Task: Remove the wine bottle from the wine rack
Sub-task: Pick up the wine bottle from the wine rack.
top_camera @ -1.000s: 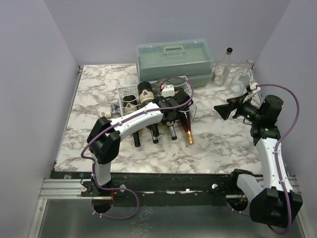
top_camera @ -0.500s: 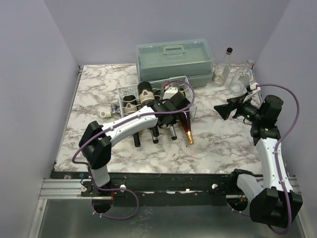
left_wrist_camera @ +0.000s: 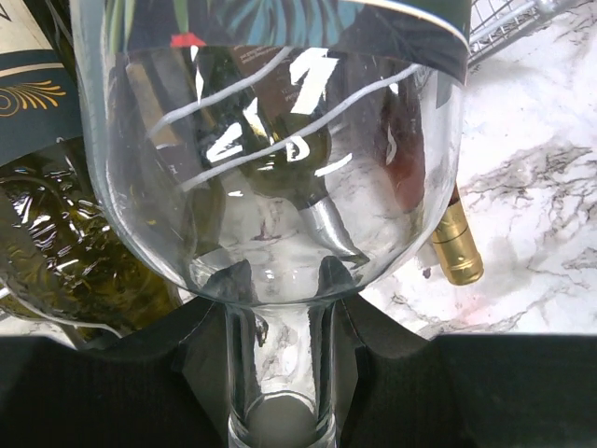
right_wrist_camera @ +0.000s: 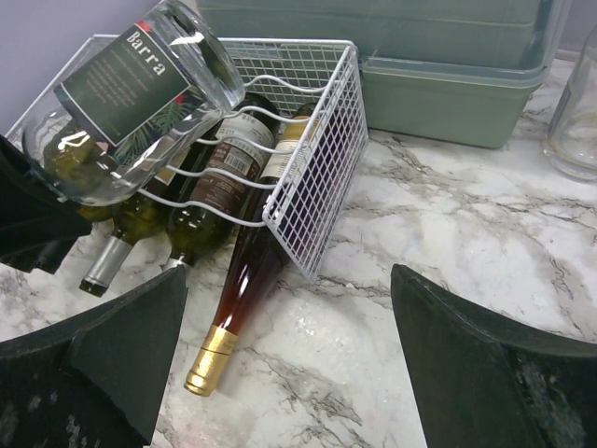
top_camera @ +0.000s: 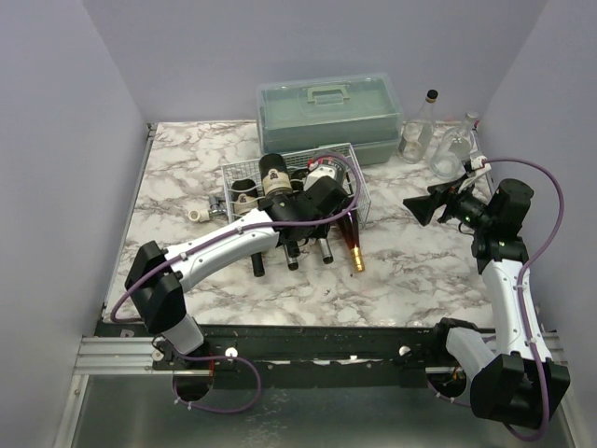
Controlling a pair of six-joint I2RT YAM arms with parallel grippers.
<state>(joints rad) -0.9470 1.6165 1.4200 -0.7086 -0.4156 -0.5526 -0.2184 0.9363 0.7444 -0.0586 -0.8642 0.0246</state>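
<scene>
The wine rack (right_wrist_camera: 317,177) is white, wine bottle (right_wrist_camera: 140,112) clear, label (right_wrist_camera: 117,79) seemingly dark green.

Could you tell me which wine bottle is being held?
The clear bottle labelled Barra, its neck in the left end effector; the others lie in the rack.

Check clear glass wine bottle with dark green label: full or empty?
Empty. The clear glass wine bottle shows the bottles behind straight through its glass in both wrist views; no liquid visible.
</scene>
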